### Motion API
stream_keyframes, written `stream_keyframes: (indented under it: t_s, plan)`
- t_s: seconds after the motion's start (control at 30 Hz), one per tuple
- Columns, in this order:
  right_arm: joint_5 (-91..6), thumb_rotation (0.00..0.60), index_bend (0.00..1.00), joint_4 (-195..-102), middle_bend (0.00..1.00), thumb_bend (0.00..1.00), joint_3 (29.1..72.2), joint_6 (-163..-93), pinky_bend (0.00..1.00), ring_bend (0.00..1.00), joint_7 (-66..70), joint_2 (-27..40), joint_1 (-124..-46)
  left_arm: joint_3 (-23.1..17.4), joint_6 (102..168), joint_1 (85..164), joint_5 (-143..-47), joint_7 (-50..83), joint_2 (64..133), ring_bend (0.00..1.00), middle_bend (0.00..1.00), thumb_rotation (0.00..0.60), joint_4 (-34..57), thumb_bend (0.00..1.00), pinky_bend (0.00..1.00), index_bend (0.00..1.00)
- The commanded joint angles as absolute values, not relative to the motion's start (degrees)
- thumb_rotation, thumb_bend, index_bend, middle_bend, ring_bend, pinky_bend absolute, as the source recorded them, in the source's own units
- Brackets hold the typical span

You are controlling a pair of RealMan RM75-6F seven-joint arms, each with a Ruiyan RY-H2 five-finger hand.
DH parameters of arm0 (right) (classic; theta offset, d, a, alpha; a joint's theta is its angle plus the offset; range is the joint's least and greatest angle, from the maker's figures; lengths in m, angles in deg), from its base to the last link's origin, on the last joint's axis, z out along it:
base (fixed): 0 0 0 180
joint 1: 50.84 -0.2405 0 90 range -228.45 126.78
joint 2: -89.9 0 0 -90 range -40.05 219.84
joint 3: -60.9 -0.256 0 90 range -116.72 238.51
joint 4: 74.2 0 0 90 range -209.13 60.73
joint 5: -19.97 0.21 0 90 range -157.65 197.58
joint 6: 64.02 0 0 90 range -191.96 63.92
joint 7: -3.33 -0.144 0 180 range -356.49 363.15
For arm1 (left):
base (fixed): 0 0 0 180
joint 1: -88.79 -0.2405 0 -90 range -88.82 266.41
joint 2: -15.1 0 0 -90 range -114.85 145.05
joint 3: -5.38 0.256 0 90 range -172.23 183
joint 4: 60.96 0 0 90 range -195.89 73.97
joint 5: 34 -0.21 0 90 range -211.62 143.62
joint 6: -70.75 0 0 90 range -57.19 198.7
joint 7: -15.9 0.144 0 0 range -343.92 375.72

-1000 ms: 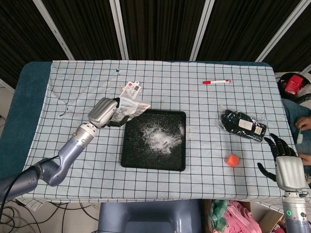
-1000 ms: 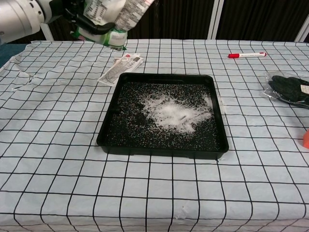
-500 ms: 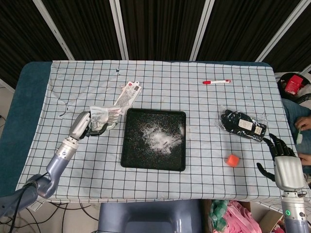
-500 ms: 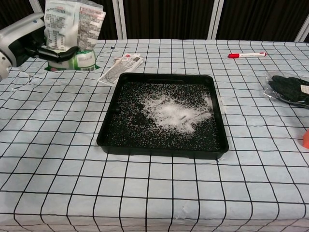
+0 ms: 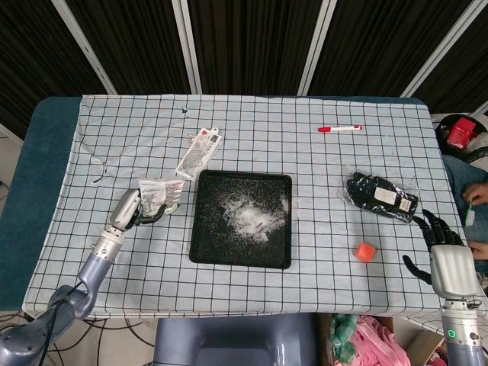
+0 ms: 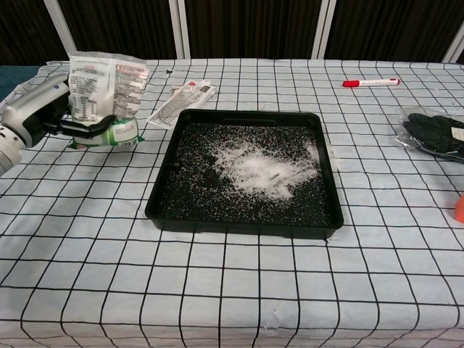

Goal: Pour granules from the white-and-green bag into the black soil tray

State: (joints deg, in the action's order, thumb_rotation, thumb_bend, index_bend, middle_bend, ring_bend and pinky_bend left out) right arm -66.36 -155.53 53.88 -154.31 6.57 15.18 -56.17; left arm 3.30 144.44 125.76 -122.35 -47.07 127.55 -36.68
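The white-and-green bag (image 5: 158, 197) (image 6: 106, 98) is held upright above the cloth just left of the black soil tray (image 5: 203, 250) (image 6: 162, 209). My left hand (image 5: 130, 210) (image 6: 42, 114) grips the bag from its left side, fingers wrapped around its lower part. White granules (image 5: 253, 219) (image 6: 259, 169) lie heaped in the middle of the tray over its black bottom. My right hand (image 5: 444, 252) hovers open at the table's front right corner, far from the tray, and does not show in the chest view.
A torn flat packet (image 5: 200, 151) (image 6: 181, 101) lies behind the tray's left corner. A red-and-white marker (image 5: 339, 129) (image 6: 371, 83) is at the back. A black bagged item (image 5: 381, 196) (image 6: 435, 132) and an orange cube (image 5: 365, 252) lie right of the tray.
My left hand carried the bag from a tilted pose over the tray's back left corner leftwards and down, turning it upright above the cloth. My right hand stayed put.
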Motion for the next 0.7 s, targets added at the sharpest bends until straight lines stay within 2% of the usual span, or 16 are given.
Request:
stream_keyframes:
  t_s: [0.03, 0.53, 0.7]
  plan:
    - [-66.38, 0.600, 0.20, -155.53, 0.11, 0.17, 53.85, -154.40, 0.33, 0.16, 6.47, 15.25, -56.14, 3.74, 143.79, 126.04, -122.82, -47.58, 130.79, 0.43, 0.52, 0.600, -40.63, 0.74, 0.57, 0.51]
    - [-66.08, 0.600, 0.20, -154.81, 0.11, 0.17, 53.60, -154.13, 0.33, 0.16, 5.17, 15.26, -56.30, 2.17, 139.51, 128.77, -121.18, -48.42, 137.68, 0.42, 0.51, 0.600, -48.90, 0.73, 0.57, 0.50]
    - [-66.20, 0.600, 0.20, -154.90, 0.11, 0.17, 53.53, -154.36, 0.33, 0.16, 4.99, 15.33, -56.28, 3.20, 138.72, 128.43, -121.90, -47.73, 138.13, 0.39, 0.49, 0.600, -50.03, 0.66, 0.55, 0.47]
